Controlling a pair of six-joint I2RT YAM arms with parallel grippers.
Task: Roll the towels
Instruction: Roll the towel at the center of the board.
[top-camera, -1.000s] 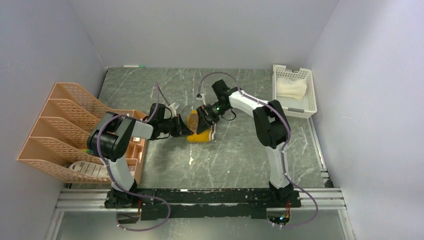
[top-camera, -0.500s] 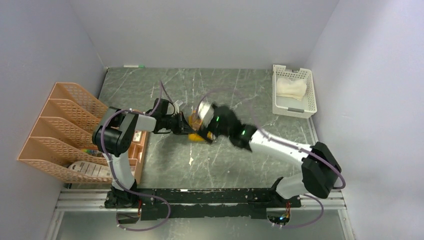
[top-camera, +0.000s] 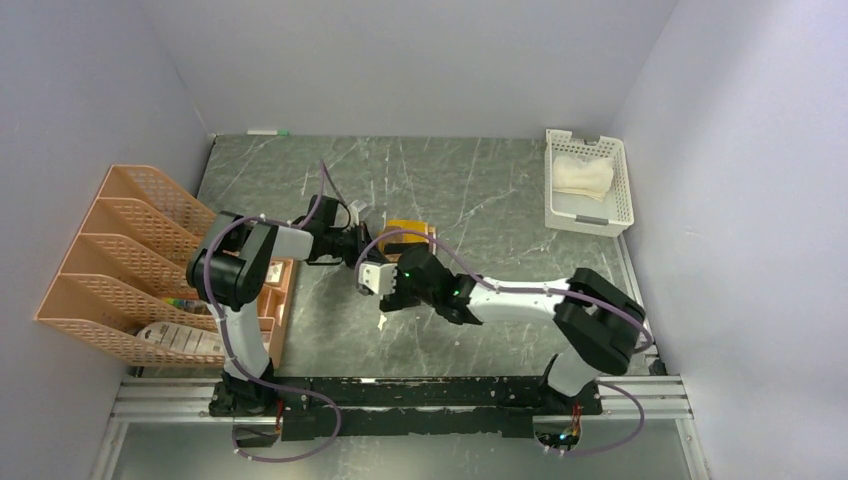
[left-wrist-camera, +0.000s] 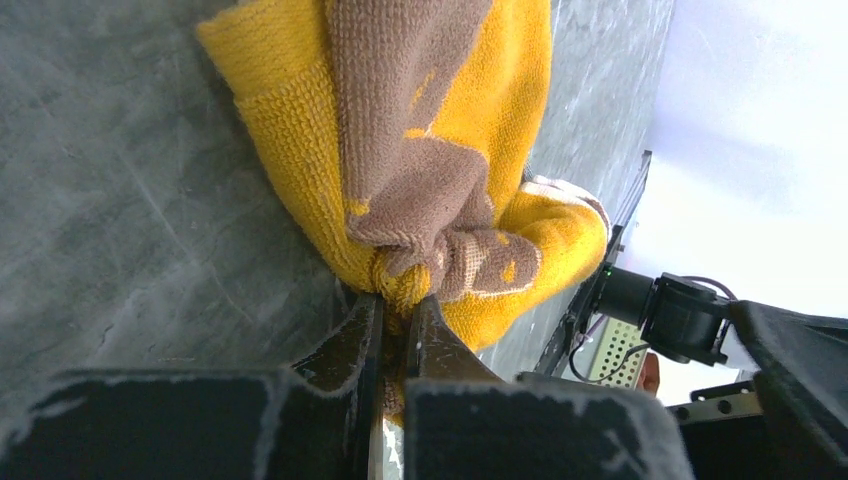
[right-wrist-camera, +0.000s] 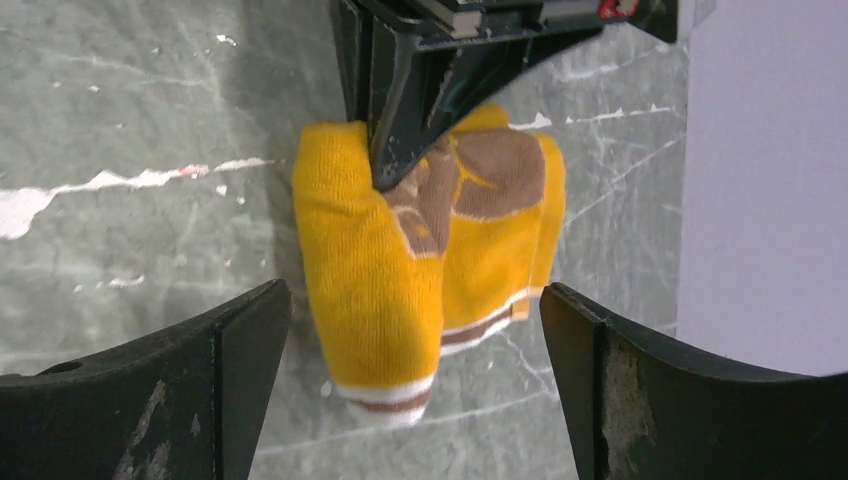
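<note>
A rolled brown and mustard-yellow towel (top-camera: 410, 232) (left-wrist-camera: 430, 150) (right-wrist-camera: 400, 270) lies on the dark marble table (top-camera: 480, 200) near the middle. My left gripper (top-camera: 368, 243) (left-wrist-camera: 398, 305) is shut on the towel's left end, with cloth pinched between its fingers (right-wrist-camera: 400, 130). My right gripper (top-camera: 385, 285) (right-wrist-camera: 415, 295) is open wide, above the table just on the near side of the towel and facing it; neither finger touches the cloth. The cream-white towel (top-camera: 583, 175) lies folded in the white basket (top-camera: 606, 217) at the far right.
An orange mesh file rack (top-camera: 120, 250) stands along the left wall, with a white object (top-camera: 180, 340) under its near end. A pen (top-camera: 268, 131) lies at the table's far edge. Walls close in the left, far and right sides.
My right gripper has turned sharply at the wrist, still open. The left gripper has kept its grip, and the towel has shifted slightly away.
</note>
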